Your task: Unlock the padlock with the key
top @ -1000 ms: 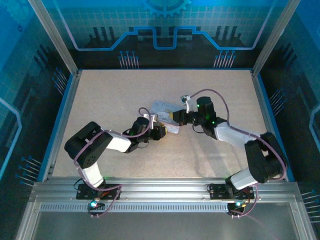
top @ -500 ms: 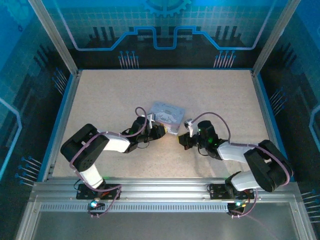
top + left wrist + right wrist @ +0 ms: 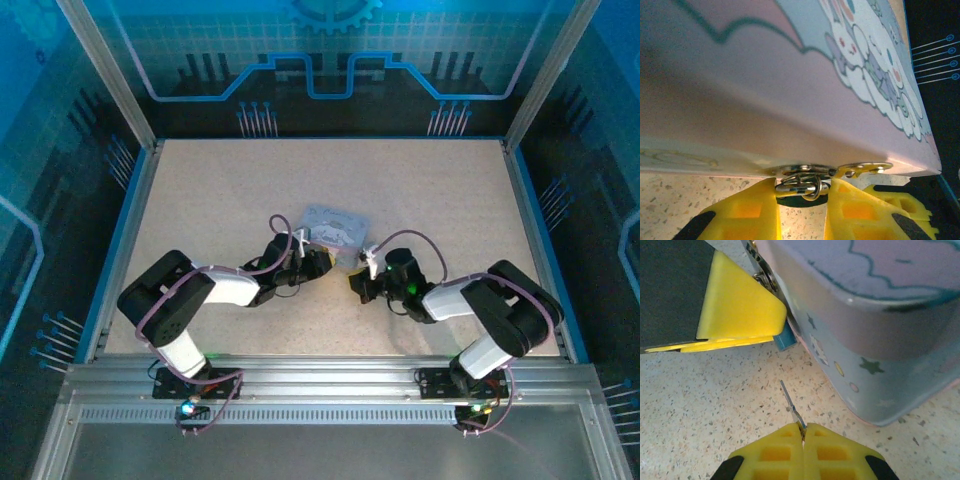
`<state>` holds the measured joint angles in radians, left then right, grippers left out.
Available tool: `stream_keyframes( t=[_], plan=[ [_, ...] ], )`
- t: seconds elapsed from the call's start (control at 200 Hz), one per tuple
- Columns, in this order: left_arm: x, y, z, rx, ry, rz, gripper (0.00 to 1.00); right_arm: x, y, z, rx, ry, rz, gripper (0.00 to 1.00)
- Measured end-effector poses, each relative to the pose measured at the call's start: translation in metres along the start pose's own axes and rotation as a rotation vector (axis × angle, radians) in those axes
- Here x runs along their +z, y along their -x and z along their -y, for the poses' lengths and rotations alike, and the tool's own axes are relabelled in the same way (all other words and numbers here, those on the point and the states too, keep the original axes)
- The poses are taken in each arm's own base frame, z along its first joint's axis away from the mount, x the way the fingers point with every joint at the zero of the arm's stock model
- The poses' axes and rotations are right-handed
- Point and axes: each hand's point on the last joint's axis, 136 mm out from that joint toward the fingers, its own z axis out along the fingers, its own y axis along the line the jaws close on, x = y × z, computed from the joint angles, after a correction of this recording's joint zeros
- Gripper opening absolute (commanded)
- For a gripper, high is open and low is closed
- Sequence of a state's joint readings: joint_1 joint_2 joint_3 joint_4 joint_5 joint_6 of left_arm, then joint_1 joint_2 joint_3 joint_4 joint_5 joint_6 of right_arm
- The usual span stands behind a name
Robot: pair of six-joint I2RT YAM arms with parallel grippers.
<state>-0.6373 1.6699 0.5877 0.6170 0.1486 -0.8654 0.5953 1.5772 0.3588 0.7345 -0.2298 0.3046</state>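
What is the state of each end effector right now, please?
Left end effector: closed on the padlock at the edge of the box.
Right end effector: closed, pinching the key by its end.

Left gripper (image 3: 801,214): yellow fingertips pinch the padlock (image 3: 799,189) between them. Just beyond the tips, a metal hasp (image 3: 862,167) under the cartoon-printed box (image 3: 790,90).
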Motion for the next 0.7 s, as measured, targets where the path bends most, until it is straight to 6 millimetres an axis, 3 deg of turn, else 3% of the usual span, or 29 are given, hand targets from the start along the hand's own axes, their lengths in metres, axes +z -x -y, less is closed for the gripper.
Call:
stream_keyframes(
  t=[0.7],
  plan=[
    [-0.0018, 0.0020, 0.0043, -0.013, -0.003, 0.016, 0.17, 0.0099, 0.0051, 0.0054, -0.025, -0.013, 0.060, 0.00]
  ],
)
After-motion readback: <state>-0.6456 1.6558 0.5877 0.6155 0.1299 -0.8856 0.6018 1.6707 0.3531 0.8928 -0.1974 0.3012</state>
